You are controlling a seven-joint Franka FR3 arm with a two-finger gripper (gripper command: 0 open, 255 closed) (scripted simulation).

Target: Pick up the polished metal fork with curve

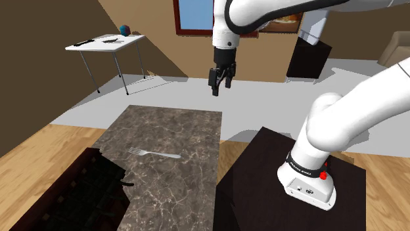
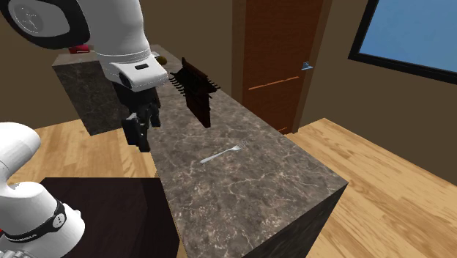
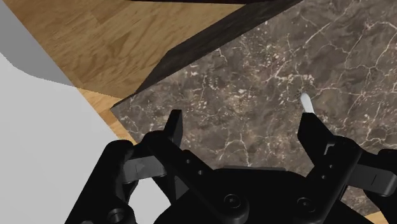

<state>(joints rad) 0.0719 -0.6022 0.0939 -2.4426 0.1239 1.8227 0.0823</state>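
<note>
A slim silvery fork (image 1: 154, 154) lies flat on the dark marbled counter (image 1: 177, 125), tines toward the shoulder view's left. It also lies mid-counter in the second exterior view, fork (image 2: 220, 155). My black gripper (image 1: 219, 84) hangs open high above the counter's far end, well away from the fork. Seen from the other side, the gripper (image 2: 140, 130) floats beside the counter (image 2: 249, 183) edge. Through the wrist camera the fingers (image 3: 173, 127) stand apart, and the fork's handle tip (image 3: 306, 102) peeks out just past one finger.
A dark rack-like object (image 1: 85, 190) sits on the counter's near left end, also seen as a spiky dark rack (image 2: 196, 91). A dark box stand (image 1: 263, 177) holds the arm base. A white folding table (image 1: 105, 46) stands far back. A brown door (image 2: 275, 59) faces the counter.
</note>
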